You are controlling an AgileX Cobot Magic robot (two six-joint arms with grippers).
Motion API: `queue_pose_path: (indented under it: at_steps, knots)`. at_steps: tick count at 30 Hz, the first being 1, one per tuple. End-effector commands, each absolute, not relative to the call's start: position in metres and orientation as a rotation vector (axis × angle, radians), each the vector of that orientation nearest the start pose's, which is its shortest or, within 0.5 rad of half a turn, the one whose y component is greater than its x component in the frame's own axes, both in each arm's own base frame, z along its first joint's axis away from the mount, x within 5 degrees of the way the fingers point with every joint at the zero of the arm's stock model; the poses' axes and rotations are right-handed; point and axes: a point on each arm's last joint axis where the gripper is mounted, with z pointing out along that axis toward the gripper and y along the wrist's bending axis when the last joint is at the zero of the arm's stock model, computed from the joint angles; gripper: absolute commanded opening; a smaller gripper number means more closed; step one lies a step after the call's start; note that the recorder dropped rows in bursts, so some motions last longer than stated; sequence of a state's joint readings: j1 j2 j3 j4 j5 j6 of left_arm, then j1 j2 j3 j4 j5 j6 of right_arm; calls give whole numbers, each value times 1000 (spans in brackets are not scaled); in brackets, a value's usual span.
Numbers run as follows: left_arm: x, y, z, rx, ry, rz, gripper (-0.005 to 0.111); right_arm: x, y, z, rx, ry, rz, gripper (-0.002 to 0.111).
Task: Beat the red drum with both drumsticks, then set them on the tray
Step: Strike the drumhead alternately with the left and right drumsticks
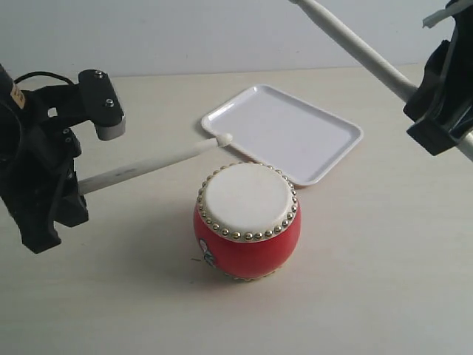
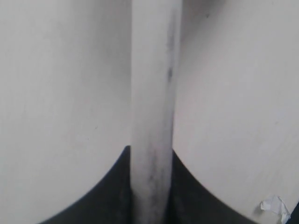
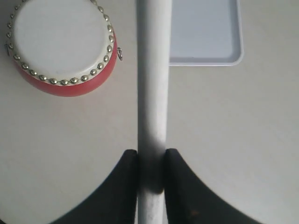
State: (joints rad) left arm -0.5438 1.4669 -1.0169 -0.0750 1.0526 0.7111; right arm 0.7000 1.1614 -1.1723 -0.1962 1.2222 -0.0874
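The red drum stands upright in the middle of the table, cream skin up; it also shows in the right wrist view as the drum. My left gripper is shut on a drumstick that slants toward the drum, its tip hanging just beyond the drum's far-left rim, by the tray's near corner. From the wrist, that stick runs out between the left gripper jaws. My right gripper holds the second drumstick high above the table. Stick sits clamped in the right gripper.
The pale tabletop stretches around the drum and tray. A black bracket with a grey pad juts from the left arm. A small scrap of white tape lies on the table in the left wrist view.
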Motion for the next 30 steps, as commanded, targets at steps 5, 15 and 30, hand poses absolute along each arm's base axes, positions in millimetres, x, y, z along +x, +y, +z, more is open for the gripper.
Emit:
queue_pose_path:
  at_steps: [5, 15, 30]
  knots:
    - [230, -168, 192, 1879, 2520, -14, 0, 168, 121, 360, -1054, 2448, -69, 0]
    - [202, -138, 285, 1682, 2330, 108, 0, 154, 121, 299, -1229, 2631, -27, 0]
    - [182, -129, 267, 1681, 2402, 37, 0, 180, 167, 215, -1504, 2919, -97, 0]
